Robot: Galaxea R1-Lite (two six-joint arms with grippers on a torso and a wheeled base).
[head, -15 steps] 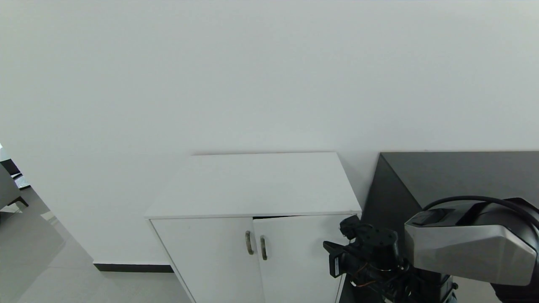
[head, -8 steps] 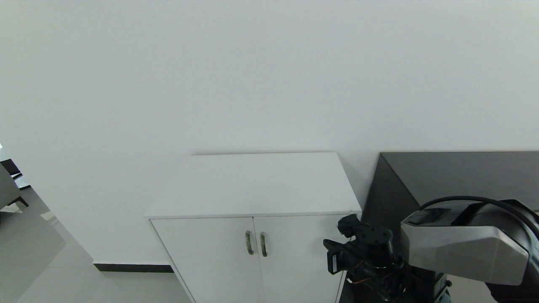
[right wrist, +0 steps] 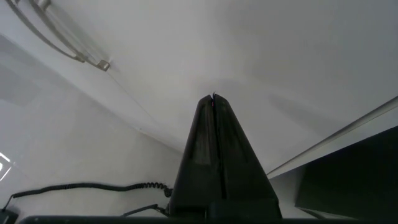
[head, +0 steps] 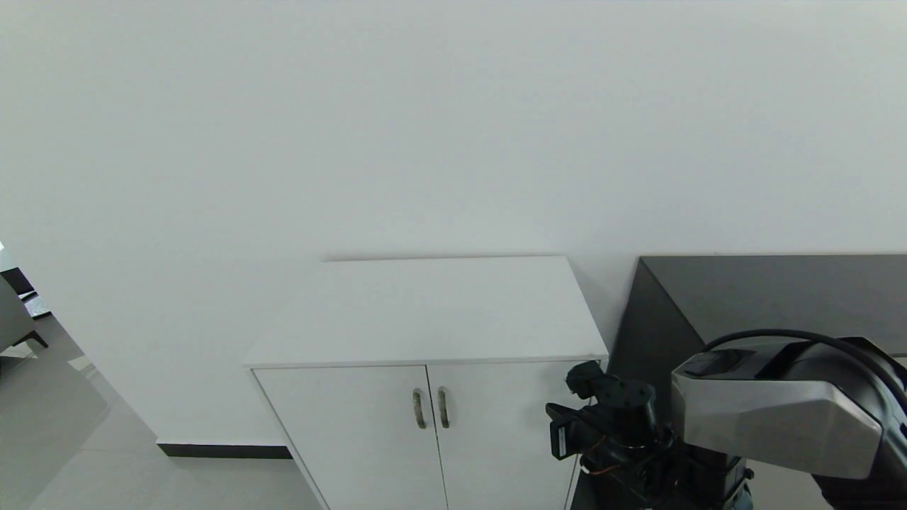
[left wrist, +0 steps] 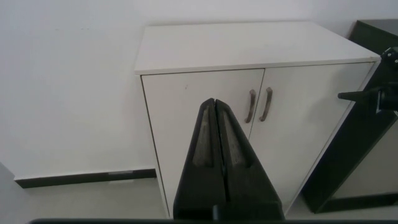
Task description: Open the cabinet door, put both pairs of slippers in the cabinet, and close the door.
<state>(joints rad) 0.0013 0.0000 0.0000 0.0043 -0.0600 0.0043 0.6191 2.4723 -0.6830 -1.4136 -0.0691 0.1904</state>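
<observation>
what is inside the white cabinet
The interior cannot be seen: both doors of the cabinet are shut, handles side by side, covering whatever is inside.

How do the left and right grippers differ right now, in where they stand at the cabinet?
The left gripper hangs well back from the white cabinet, aimed at its left door; the right gripper is close up at the right door, whether touching I cannot tell. Both are shut and hold nothing; both doors are closed.
</observation>
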